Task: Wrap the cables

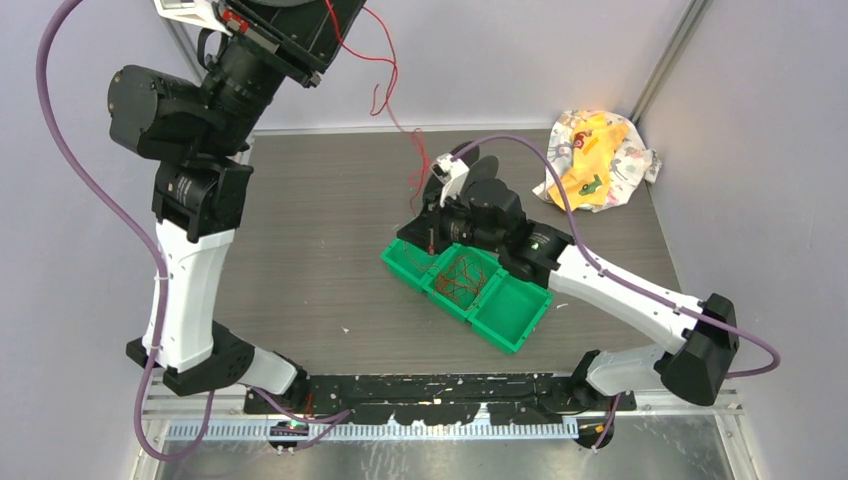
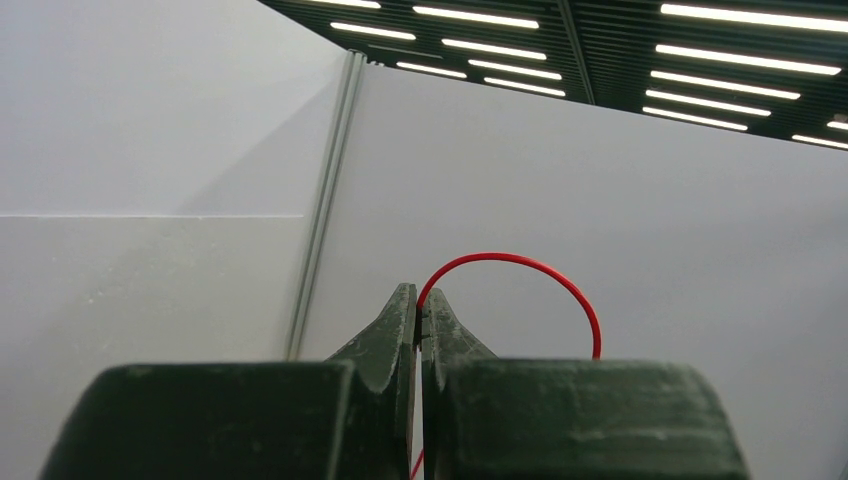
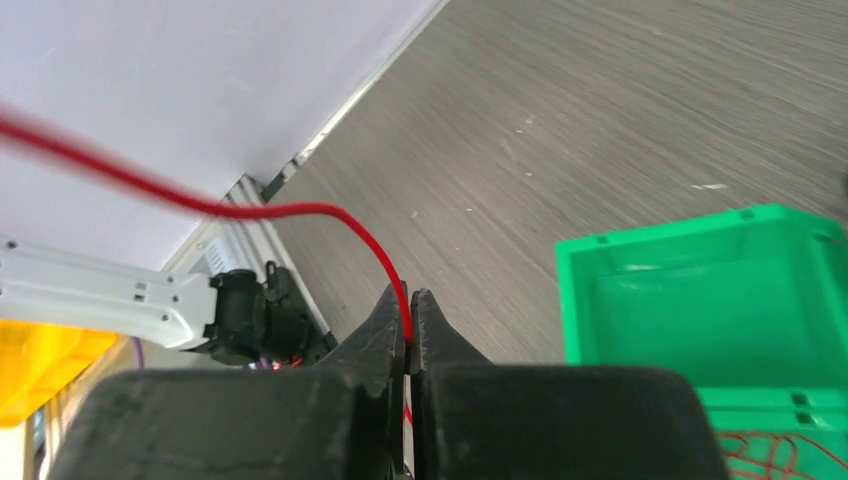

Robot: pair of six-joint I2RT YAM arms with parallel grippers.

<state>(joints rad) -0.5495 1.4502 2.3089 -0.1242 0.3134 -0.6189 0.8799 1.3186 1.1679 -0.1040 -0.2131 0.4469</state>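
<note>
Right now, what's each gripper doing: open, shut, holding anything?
Left gripper: closed on the red cable.
Right gripper: closed on the red cable as well.

This is a robotics lab test cell. A green bin (image 1: pixel 467 285) sits on a grey wood-grain table (image 1: pixel 320 260). Plain pale panels (image 1: pixel 520 60) on an aluminium post (image 1: pixel 665 55) box it in behind and at both sides. Nearer than the bin, a left arm (image 1: pixel 190 270) and a right arm (image 1: pixel 620 290) are bolted to a black base plate (image 1: pixel 430 385). Louvred strip lights (image 2: pixel 700 60) hang overhead.

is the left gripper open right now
No, the left gripper is shut, pinching the cable that arcs out from between its tips.
</note>
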